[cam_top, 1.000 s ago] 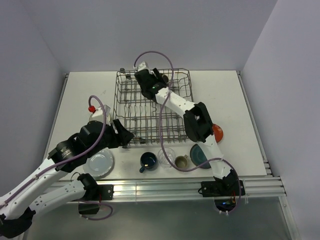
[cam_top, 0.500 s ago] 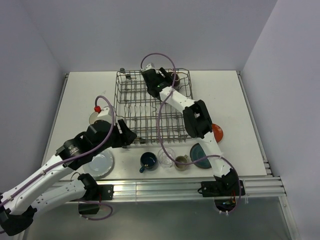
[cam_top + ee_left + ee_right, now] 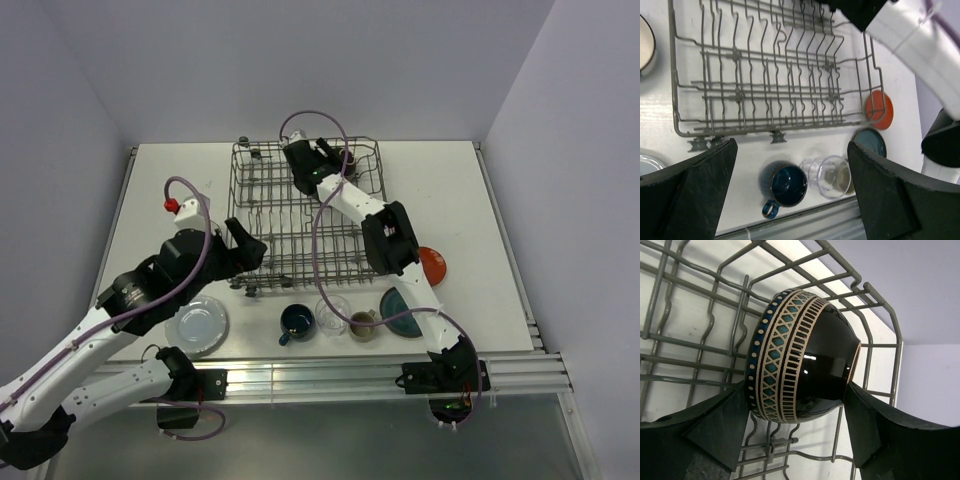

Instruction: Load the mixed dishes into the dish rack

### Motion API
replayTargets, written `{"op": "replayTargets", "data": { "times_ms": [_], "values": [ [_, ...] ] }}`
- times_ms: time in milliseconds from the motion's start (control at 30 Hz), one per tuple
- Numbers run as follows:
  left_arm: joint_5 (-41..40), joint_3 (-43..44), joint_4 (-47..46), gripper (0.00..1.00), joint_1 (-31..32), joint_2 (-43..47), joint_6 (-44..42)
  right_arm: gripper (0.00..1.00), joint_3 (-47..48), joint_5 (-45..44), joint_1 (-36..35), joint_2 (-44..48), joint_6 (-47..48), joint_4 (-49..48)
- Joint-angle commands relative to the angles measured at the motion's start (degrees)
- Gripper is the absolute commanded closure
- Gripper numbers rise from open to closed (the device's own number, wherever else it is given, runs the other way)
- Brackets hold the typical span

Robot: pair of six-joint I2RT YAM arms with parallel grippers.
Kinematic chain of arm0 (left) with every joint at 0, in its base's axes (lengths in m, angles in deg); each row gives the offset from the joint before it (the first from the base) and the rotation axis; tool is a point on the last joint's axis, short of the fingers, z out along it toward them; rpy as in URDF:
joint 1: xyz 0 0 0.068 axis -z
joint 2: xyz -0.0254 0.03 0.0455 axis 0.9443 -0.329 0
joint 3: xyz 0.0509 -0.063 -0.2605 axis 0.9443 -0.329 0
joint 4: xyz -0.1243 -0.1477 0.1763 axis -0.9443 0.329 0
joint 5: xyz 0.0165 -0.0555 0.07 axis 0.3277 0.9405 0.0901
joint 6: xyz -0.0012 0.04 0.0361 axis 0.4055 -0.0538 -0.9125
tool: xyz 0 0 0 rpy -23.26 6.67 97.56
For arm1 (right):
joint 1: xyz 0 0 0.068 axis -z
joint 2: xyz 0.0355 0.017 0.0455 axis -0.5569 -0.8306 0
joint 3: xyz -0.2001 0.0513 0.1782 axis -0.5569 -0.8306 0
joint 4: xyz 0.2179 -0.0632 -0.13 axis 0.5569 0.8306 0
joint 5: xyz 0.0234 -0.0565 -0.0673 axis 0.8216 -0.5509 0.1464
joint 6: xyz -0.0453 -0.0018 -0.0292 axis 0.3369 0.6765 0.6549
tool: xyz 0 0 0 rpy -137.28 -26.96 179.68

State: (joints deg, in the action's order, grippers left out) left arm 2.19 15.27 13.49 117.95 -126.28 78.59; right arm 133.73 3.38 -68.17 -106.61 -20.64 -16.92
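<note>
Left wrist view: a blue mug (image 3: 785,185) and clear glass (image 3: 827,176) stand on the worktop (image 3: 745,156) before the grey wire dish rack (image 3: 790,125). The left tool (image 3: 791,145) gapes wide, empty. In the rack's far corner, the right tool (image 3: 795,390) clamps a dark, pattern-banded bowl (image 3: 805,357).

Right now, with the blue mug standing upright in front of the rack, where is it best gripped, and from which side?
Probably its rim wall, from straight above: the blue mug stands mouth up, so one jaw fits inside, one outside. Pinch the far wall: the handle juts near-left and the clear glass crowds its right.
</note>
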Motion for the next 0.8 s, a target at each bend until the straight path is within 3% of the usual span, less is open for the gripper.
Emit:
{"op": "replayTargets", "data": {
  "times_ms": [0, 33, 200, 367, 467, 633, 767],
  "values": [
    [-3.7, 4.2, 0.0, 0.01, -1.4, -1.7, -0.1, 0.23, 2.9, 0.1, -0.8, 1.7, -2.6, -1.2],
    [-3.1, 4.7, 0.0, 0.01, -1.9, -2.4, -0.9, 0.13, 2.2, 0.9, -1.2, 3.1, -3.8, -1.5],
    [2.3, 8.4, -0.1, 0.01, -8.3, -9.0, -3.0, 0.01, -1.5, 3.9, -2.3, 9.1, -8.3, -0.7],
    [8.2, 10.7, 0.7, 0.01, -18.4, -13.1, -4.5, 0.0, 1.4, 3.2, -2.8, 9.7, -8.9, 2.9],
    [7.8, 10.3, -0.2, 0.01, -25.1, -12.7, -3.4, 0.0, -2.7, 5.2, -3.5, 14.4, -11.6, 3.1],
    [14.8, 10.0, -1.6, 0.01, -37.3, -15.4, -2.3, 0.0, -13.3, 7.6, -4.2, 28.1, -26.3, 7.9],
    [22.2, 10.0, -2.1, 0.03, -47.1, -23.3, -3.6, 0.0, -26.3, 7.5, -4.8, 40.1, -40.4, 12.7]
  ]
}}
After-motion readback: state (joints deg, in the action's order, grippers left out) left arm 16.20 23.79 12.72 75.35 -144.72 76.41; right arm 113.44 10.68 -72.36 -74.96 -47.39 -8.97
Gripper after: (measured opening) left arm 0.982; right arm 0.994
